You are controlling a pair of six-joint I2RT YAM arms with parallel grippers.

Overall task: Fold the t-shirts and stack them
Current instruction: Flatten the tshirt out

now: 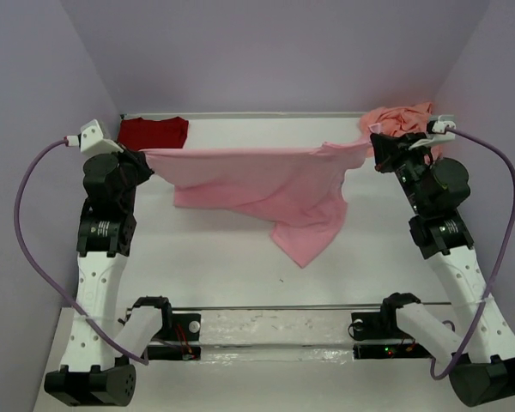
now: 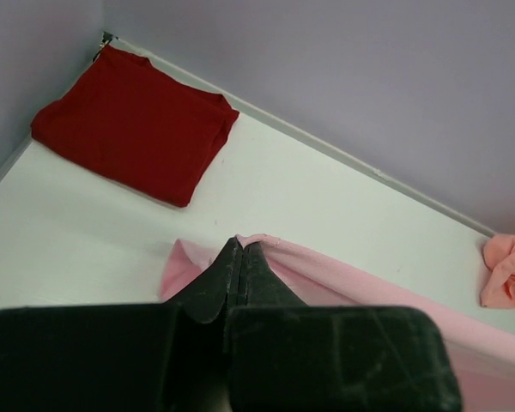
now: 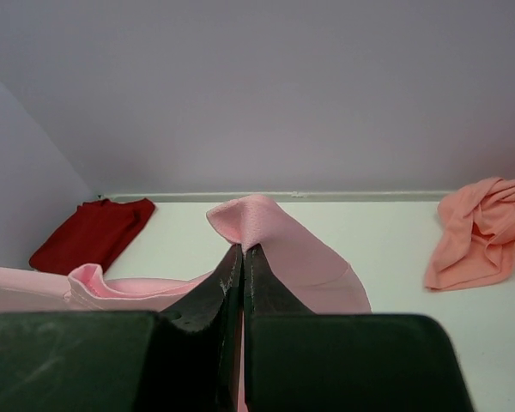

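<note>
The light pink t-shirt point(image 1: 266, 184) hangs stretched between my two grippers above the table, its lower part drooping to the table at centre right. My left gripper point(image 1: 144, 160) is shut on its left edge; in the left wrist view the jaws point(image 2: 240, 245) pinch the pink cloth point(image 2: 343, 270). My right gripper point(image 1: 376, 148) is shut on its right edge; the right wrist view shows the cloth point(image 3: 275, 236) bunched above my jaws point(image 3: 243, 249). The dark red t-shirt point(image 1: 154, 132) lies folded at the back left corner. The salmon-pink t-shirt point(image 1: 399, 120) lies crumpled at the back right.
Purple walls enclose the white table point(image 1: 223, 257) on three sides. The folded red shirt also shows in the left wrist view point(image 2: 133, 120) and the right wrist view point(image 3: 94, 232). The salmon shirt shows in the right wrist view point(image 3: 481, 232). A rail point(image 1: 275, 330) spans the near edge.
</note>
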